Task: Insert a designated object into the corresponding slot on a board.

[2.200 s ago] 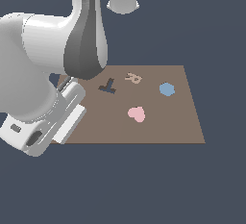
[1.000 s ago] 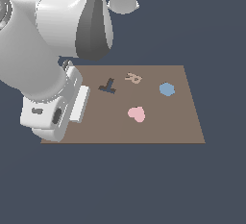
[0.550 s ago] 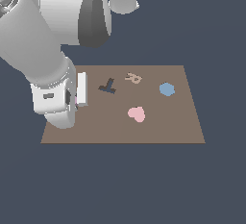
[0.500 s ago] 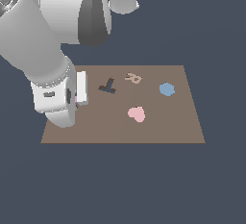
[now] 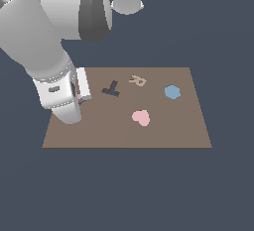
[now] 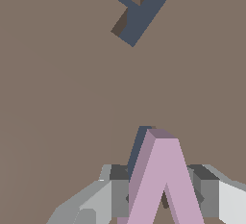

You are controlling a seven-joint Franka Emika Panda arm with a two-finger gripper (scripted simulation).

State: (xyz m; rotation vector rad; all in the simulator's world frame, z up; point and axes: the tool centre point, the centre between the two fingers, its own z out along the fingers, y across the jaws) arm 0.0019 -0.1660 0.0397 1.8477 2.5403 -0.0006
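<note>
Here, one lilac V piece (image 6: pixel 163 180) is clamped between the two fingers (image 6: pixel 117 189) of the gripper (image 6: pixel 163 196), low over the board (image 5: pixel 163 131) (exterior view's left). Two dark recesses (image 5: pixel 111 89), one tan R (image 5: pixel 137 80), one pink heart (image 5: pixel 141 118) and one blue hexagon (image 5: pixel 172 92) are counted.

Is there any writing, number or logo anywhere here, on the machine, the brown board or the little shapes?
"R": not printed text, but the small tan piece on the flat brown board is itself cut as that letter.
The pale lilac V-shaped piece between the pincer fingers likewise forms a letter.
No printed words, numbers or logos are readable anywhere else.
</note>
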